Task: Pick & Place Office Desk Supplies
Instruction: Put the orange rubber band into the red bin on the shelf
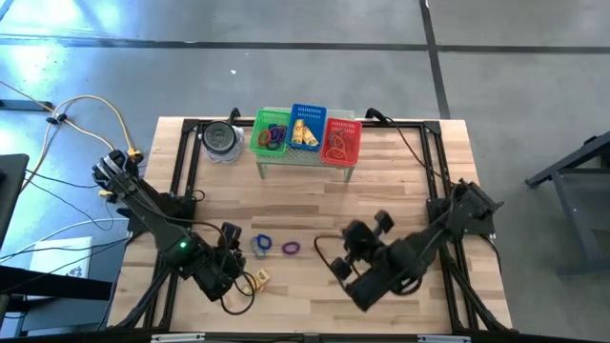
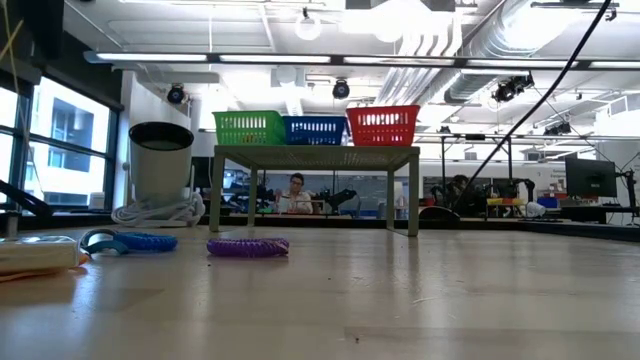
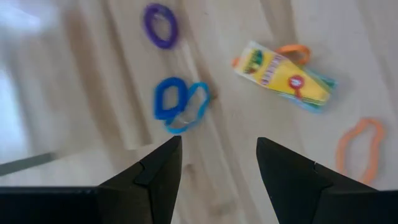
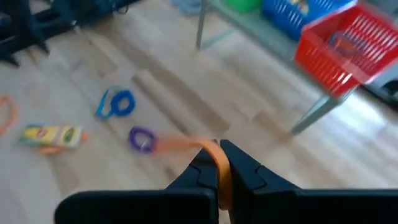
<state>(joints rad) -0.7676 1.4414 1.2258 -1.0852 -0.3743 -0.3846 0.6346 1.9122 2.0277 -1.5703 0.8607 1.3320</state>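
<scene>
On the wood table near its front lie a pair of blue loops (image 1: 262, 244) (image 3: 177, 106), a purple loop (image 1: 291, 249) (image 3: 160, 25), a yellow oblong pack (image 1: 259, 278) (image 3: 283, 74) and an orange band (image 3: 359, 149). My left gripper (image 1: 233, 252) (image 3: 217, 155) hovers open above the wood just short of the blue loops, with nothing between its fingers. My right gripper (image 1: 345, 250) (image 4: 219, 168) is up over the table's front right, shut on a thin orange band. In the low view the blue loops (image 2: 130, 242) and the purple loop (image 2: 247, 246) lie flat; neither gripper shows there. My right gripper pinches the orange band (image 4: 219, 163) between its two fingertips. A stretch of the band (image 4: 180, 144) sticks out ahead of the fingers. It is clear of the table, high above the wood.
A small stand at the table's far edge carries a green basket (image 1: 272, 133), a blue basket (image 1: 307, 127) and a red basket (image 1: 341, 140) (image 4: 348, 43), each with items inside. A round grey tin (image 1: 221, 140) stands left of them. Bare wood (image 1: 381, 186) lies between the stand and the arms.
</scene>
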